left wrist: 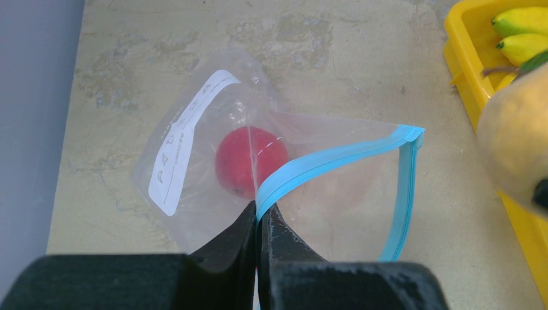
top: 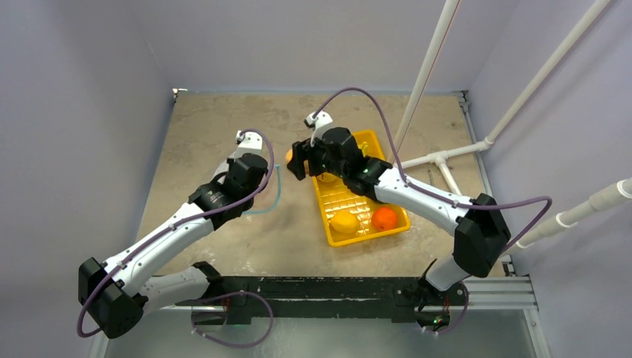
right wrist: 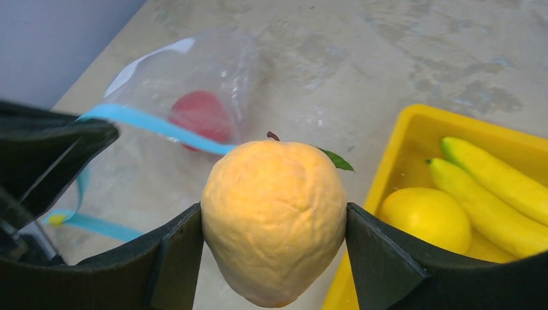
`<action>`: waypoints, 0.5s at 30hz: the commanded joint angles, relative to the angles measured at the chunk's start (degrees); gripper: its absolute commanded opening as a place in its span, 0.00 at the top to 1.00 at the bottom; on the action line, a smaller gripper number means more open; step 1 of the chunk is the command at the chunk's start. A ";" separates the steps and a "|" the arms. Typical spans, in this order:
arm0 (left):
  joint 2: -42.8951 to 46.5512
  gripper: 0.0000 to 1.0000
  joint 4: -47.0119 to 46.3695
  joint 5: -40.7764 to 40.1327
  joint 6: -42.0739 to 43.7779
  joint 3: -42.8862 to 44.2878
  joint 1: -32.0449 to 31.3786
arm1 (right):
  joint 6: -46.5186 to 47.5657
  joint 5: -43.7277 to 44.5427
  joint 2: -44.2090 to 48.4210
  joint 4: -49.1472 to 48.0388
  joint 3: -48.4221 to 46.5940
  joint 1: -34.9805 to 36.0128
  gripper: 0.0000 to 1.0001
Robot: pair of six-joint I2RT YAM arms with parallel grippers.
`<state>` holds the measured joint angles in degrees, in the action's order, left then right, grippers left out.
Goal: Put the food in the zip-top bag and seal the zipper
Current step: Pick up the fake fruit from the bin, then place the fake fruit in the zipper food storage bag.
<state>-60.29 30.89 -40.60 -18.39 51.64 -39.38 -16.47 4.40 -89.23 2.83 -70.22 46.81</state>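
Left gripper [left wrist: 258,219] is pinching tight on the zipper [left wrist: 336,158], holding the zip-top bag [left wrist: 194,148] agape; red fruit [left wrist: 249,158] lying inside. Right gripper [right wrist: 274,223], jaws wide, is clasping a pale orange fruit [right wrist: 274,206] just beside the yellow tray [right wrist: 400,142].

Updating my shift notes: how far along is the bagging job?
Done: one red fruit sits inside the zip-top bag. In hand: the left pincer pinches the zipper, holding the mouth open; the right pincer holds a yellow-orange fruit. Left: bananas, an orange and others in the yellow tray, then sealing.

The zip-top bag [left wrist: 323,132] is clear shiny plastic, the orange fruit [right wrist: 274,219] matt and dimpled
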 commanded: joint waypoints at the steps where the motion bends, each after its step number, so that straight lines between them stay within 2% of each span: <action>1: 0.52 1.00 -1.89 0.52 0.63 -0.31 0.48 | 2.66 -5.39 3.67 -4.07 2.14 2.81 0.70; 7: 0.79 1.00 -1.87 0.62 0.60 -0.25 0.52 | 3.13 -10.55 4.50 -5.95 4.85 5.06 0.70; 15: 1.31 1.00 -1.72 0.44 0.56 -0.37 0.53 | 1.25 -14.20 1.17 -11.08 4.94 7.86 0.69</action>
<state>-60.29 30.89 -40.23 -18.39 51.64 -39.33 -14.66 -6.48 -86.80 -2.26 -65.30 53.43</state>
